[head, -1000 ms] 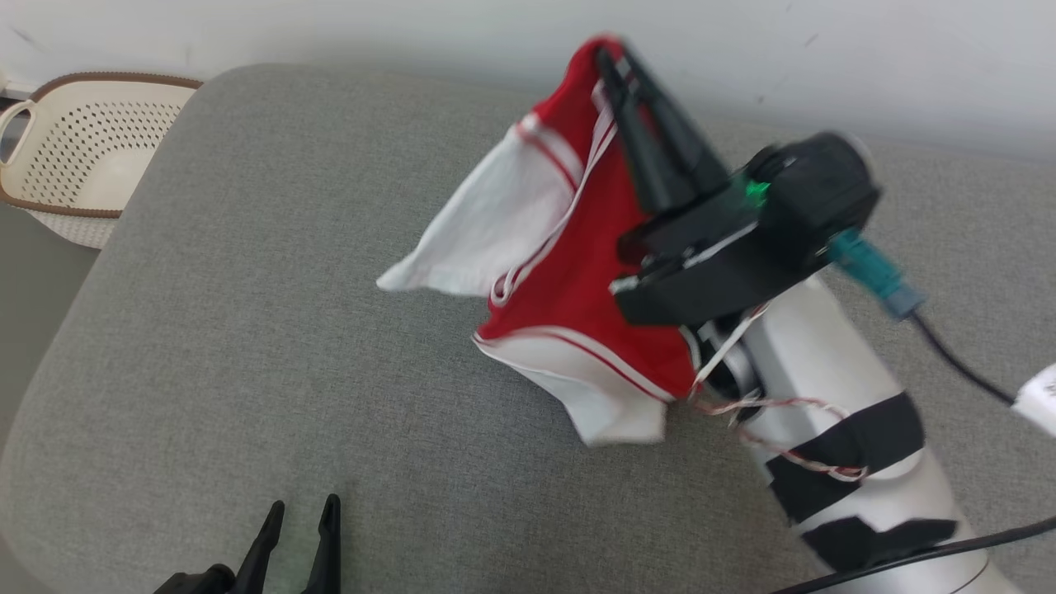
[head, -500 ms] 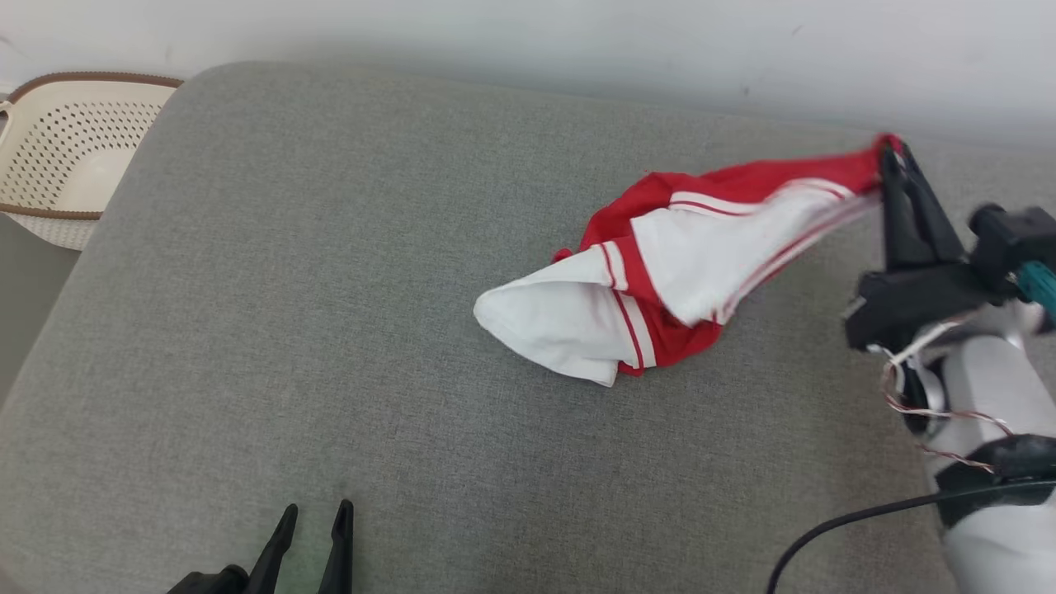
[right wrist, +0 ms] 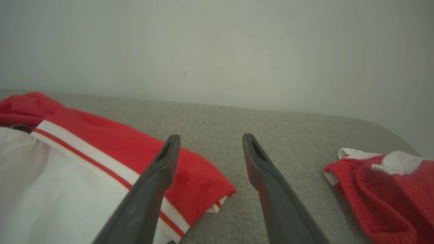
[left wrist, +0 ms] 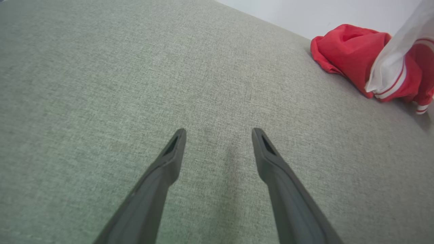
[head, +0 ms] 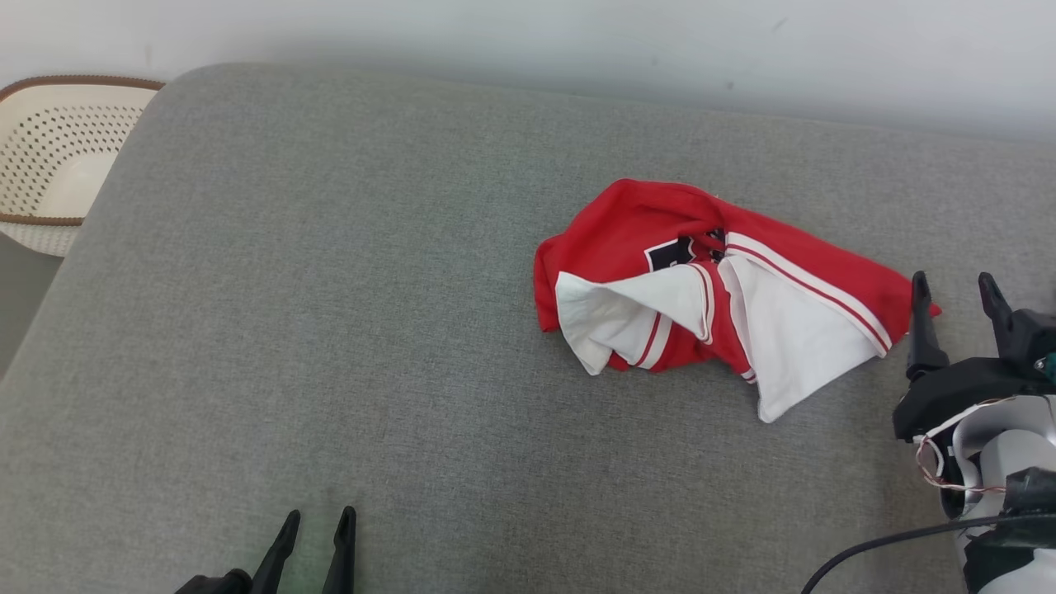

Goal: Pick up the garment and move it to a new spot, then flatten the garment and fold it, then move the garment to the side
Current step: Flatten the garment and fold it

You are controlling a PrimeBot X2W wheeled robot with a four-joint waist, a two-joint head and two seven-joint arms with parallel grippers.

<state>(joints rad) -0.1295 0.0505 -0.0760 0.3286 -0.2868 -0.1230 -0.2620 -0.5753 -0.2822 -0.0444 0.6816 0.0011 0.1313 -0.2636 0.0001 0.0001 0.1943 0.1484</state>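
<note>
The red and white garment (head: 709, 289) lies crumpled on the grey cushion (head: 330, 313), right of centre, with a dark print showing near its middle. My right gripper (head: 950, 289) stands open just past the garment's right corner, nothing between its fingers. In the right wrist view the red hem (right wrist: 190, 179) lies under the left finger (right wrist: 159, 173) and the gripper (right wrist: 210, 139) is open. My left gripper (head: 318, 520) is open at the cushion's front edge, far from the garment. The left wrist view has that gripper (left wrist: 218, 132) over bare fabric, the garment (left wrist: 369, 64) at upper right.
A cream perforated basket (head: 49, 165) with a brown rim stands off the cushion's left end. A white wall runs behind the cushion. A second red and white piece of cloth (right wrist: 383, 189) lies to the right in the right wrist view. Black cable (head: 874, 549) trails by my right arm.
My right gripper swung the garment rightward and down, then opened and let it go. The garment now lies on the cushion. The left gripper stayed put.
</note>
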